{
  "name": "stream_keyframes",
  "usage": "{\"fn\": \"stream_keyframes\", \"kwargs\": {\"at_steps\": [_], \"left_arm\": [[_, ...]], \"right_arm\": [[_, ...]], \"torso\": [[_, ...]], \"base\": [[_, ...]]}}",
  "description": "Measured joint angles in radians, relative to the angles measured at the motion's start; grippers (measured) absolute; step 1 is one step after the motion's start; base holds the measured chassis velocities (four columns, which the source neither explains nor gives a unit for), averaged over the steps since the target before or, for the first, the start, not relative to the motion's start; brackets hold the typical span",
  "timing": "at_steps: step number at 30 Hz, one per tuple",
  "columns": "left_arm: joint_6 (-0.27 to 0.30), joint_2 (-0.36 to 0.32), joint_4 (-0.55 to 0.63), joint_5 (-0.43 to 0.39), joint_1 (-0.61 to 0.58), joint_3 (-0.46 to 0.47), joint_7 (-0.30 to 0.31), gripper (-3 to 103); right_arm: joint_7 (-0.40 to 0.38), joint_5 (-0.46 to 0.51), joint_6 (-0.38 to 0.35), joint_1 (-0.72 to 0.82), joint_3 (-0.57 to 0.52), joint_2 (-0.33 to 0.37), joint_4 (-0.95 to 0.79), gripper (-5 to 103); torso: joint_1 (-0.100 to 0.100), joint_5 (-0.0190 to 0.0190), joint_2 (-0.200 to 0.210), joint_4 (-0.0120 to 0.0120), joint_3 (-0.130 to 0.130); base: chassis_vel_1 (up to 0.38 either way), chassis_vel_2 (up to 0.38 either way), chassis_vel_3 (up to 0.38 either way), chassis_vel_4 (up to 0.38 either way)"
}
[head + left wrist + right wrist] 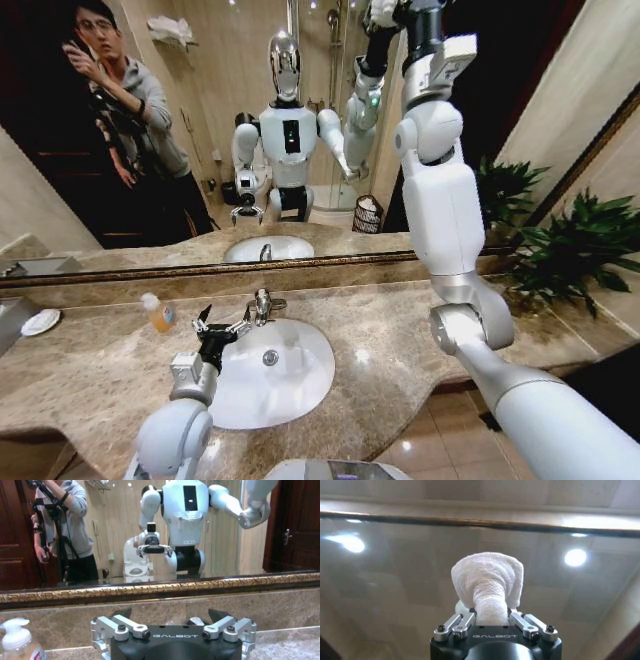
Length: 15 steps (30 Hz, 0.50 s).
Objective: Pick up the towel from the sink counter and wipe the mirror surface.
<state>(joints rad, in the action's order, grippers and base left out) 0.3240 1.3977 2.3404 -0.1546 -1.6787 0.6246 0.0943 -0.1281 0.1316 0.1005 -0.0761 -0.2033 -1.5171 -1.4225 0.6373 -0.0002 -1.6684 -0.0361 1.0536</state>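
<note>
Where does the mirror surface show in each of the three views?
Head view: the mirror surface rises behind the sink counter.
Left wrist view: the mirror surface lies beyond the open left gripper.
Right wrist view: the mirror surface lies right behind the towel, which the right gripper holds.
Shared landmark: the bronze-gold frame.

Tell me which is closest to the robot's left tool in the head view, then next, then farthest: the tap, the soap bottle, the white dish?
Measured from the left tool, which is open over the basin's rim:
1. Tap, just beside it, behind the basin.
2. Soap bottle, farther along the counter on the robot's left.
3. White dish, at the counter's far left end.
</note>
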Motion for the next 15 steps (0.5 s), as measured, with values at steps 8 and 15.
{"fn": "stream_keyframes", "kwargs": {"at_steps": [8,15], "left_arm": [[0.0,0.0,0.0,0.0,0.0,0.0,0.0,100],[0.0,0.0,0.0,0.0,0.0,0.0,0.0,100]], "right_arm": [[0.016,-0.056,0.004,0.013,0.096,-0.092,0.008,22],[0.022,-0.066,0.008,0.014,0.097,-0.093,0.02,22]], "torso": [[0.0,-0.0005,0.0,-0.0001,0.0],[0.0,-0.0001,0.0,0.0001,0.0]], "base": [[0.0,0.0,0.0,0.0],[0.0,0.0,0.0,0.0]]}}
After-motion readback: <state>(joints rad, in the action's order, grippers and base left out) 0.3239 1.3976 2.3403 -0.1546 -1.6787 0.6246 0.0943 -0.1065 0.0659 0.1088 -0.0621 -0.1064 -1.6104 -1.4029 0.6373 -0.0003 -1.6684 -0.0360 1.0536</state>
